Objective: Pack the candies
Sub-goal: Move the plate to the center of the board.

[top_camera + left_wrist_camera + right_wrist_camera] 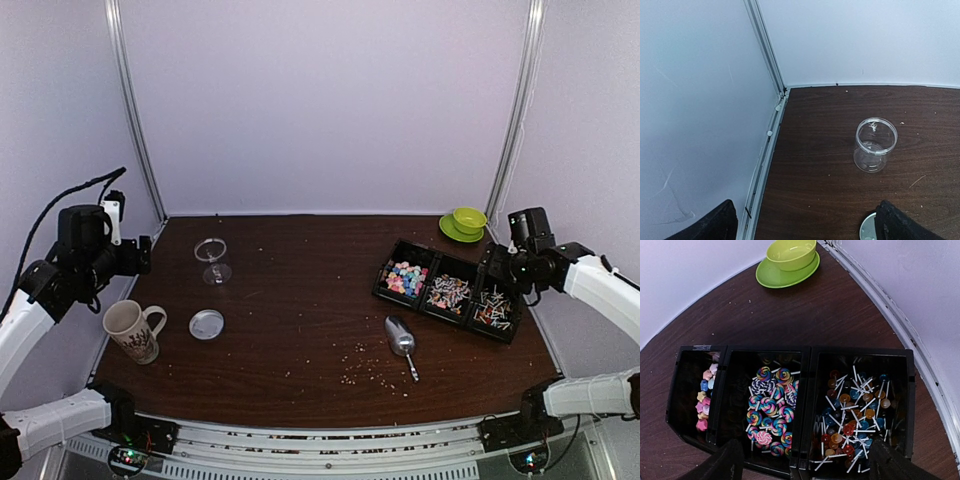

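Observation:
The candies lie in three black bins [383,281] at the right of the table. Pastel chunks [704,400] fill the left bin, swirl lollipops [770,410] the middle one, and round lollipops on white sticks [855,415] the right one. My right gripper [807,465] hangs open above the near wall between the middle and right bins, with nothing between its fingers; it also shows in the top view [495,268]. My left gripper [807,225] is open and empty over the far left of the table, short of a clear jar [875,144].
The jar's lid [207,324] lies flat near a patterned mug [133,331]. A metal scoop [402,342] rests in front of the bins amid pale crumbs. A green bowl on a saucer [790,260] stands in the back right corner. White walls close in on both sides.

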Action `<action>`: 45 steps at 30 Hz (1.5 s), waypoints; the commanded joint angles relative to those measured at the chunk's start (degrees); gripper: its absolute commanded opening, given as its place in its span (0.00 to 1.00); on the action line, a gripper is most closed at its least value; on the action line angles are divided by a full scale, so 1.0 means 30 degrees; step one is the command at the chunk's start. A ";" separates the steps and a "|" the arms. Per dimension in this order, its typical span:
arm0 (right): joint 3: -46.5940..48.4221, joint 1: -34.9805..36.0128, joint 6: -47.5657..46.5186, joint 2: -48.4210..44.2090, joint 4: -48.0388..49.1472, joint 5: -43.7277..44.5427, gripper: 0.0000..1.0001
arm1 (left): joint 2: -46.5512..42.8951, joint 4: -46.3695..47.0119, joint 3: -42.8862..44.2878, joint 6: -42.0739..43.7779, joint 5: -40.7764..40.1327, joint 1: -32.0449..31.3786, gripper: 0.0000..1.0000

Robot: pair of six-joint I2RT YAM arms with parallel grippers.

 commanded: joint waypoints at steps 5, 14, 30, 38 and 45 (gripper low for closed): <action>0.0296 0.0743 0.1127 0.2330 0.1242 0.1687 0.83 | 0.0155 0.0395 0.0573 -0.0097 0.0012 0.0202 0.98; 0.0019 0.1613 0.1853 0.5018 0.1745 0.1736 0.83 | -0.0023 0.0396 0.0570 -0.0116 0.0181 0.0208 0.98; 0.0416 0.3146 0.1716 0.7395 0.2400 0.3038 0.56 | 0.0059 0.0397 0.0574 -0.0127 0.0465 0.0187 0.98; 0.2070 0.4435 0.0975 0.8813 0.1604 0.4475 0.41 | 0.0143 0.0366 0.0573 -0.0141 0.0518 0.0197 0.98; 0.4343 0.5389 -0.0234 1.0800 0.1414 0.4356 0.34 | 0.0145 0.0366 0.0574 -0.0146 0.0553 0.0186 0.98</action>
